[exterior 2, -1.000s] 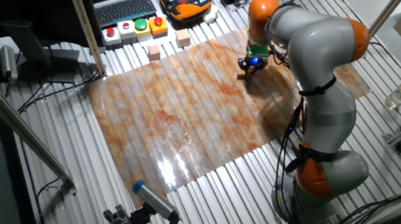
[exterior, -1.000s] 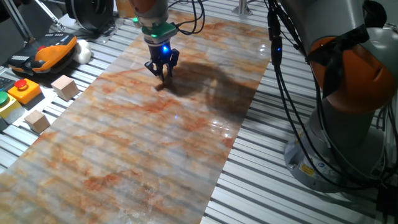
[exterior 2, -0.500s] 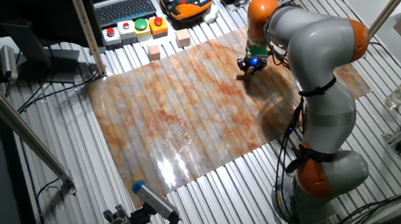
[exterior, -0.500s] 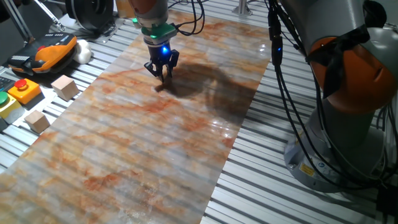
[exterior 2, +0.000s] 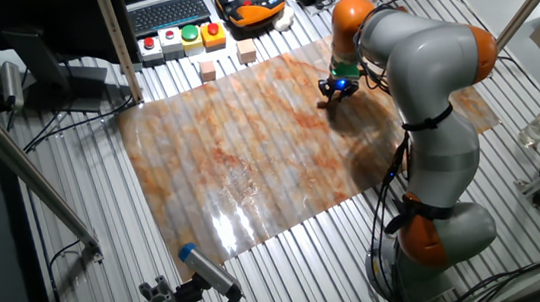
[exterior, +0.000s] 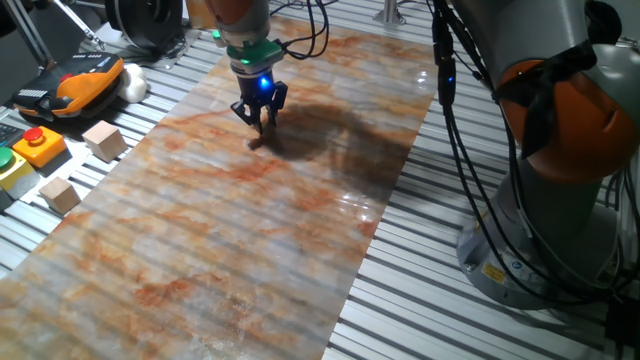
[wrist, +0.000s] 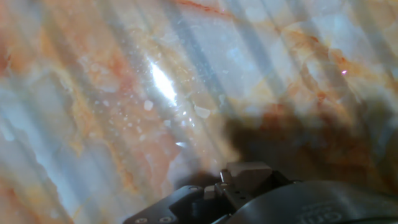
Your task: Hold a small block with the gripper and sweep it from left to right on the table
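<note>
- The table [exterior: 420, 290] is ribbed metal, with a long marbled sheet [exterior: 230, 230] lying across it.
- The arm [exterior 2: 424, 84] reaches over the sheet's far part, wrist pointing down.
- A pendant [exterior: 75, 82] and button boxes [exterior: 35, 145] sit on the slats beside the sheet.
- Two pale cubes [exterior: 104, 140] rest on bare slats near the sheet's edge, well apart from the hand; they play no part here.
- The gripper [exterior: 262, 118] stands upright with its tips at or just above the sheet, and the jaws look drawn close together.
- The block [exterior: 265, 124] seems to be a tan speck between the tips; it is too small to confirm, so I cannot tell whether the jaws truly grip it. The hand view shows only sheet and gripper body.
- Judged progress: the grasp looks done and the hand is down at the sheet; most of the sweep across seems left.
</note>
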### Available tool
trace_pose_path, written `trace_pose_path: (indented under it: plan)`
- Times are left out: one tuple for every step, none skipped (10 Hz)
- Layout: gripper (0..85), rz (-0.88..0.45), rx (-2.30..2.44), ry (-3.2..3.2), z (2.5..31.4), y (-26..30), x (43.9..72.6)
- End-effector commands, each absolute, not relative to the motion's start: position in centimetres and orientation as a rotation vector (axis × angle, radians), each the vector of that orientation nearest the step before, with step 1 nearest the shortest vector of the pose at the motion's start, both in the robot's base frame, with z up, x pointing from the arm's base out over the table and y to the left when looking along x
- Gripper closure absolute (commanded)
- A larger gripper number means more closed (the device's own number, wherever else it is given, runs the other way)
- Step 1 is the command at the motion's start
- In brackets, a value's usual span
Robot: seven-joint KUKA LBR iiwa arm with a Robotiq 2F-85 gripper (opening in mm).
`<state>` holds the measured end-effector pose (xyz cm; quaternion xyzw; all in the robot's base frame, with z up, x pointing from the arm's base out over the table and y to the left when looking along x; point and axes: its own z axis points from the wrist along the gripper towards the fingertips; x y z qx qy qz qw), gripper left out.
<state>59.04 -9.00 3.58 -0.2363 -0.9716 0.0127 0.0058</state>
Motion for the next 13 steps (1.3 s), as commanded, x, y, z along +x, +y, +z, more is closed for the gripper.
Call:
trace_pose_path:
  plan:
    - [85.0,0.037,-0.740,-3.038,3.5,-8.8,58.9]
    - [85.0,0.032,-0.745,-3.036,3.5,-8.7,58.9]
    - [85.0,0.022,-0.752,-3.035,3.5,-8.5,58.8]
    - [85.0,0.012,-0.758,-3.032,3.6,-8.3,58.8]
    - [85.0,0.012,-0.758,-3.032,3.7,-8.3,58.8]
    - [85.0,0.012,-0.761,-3.031,3.7,-8.2,58.7]
    - [85.0,0.011,-0.767,-3.028,3.8,-8.0,58.7]
    - [85.0,0.014,-0.774,-3.027,3.9,-7.7,58.6]
    - [85.0,0.019,-0.777,-3.027,3.9,-7.5,58.5]
    - [85.0,0.019,-0.779,-3.026,3.8,-7.5,58.5]
    - [85.0,0.025,-0.782,-3.028,3.8,-7.4,58.4]
    - [85.0,0.025,-0.784,-3.027,3.7,-7.3,58.4]
    - [85.0,0.022,-0.784,-3.027,3.6,-7.3,58.4]
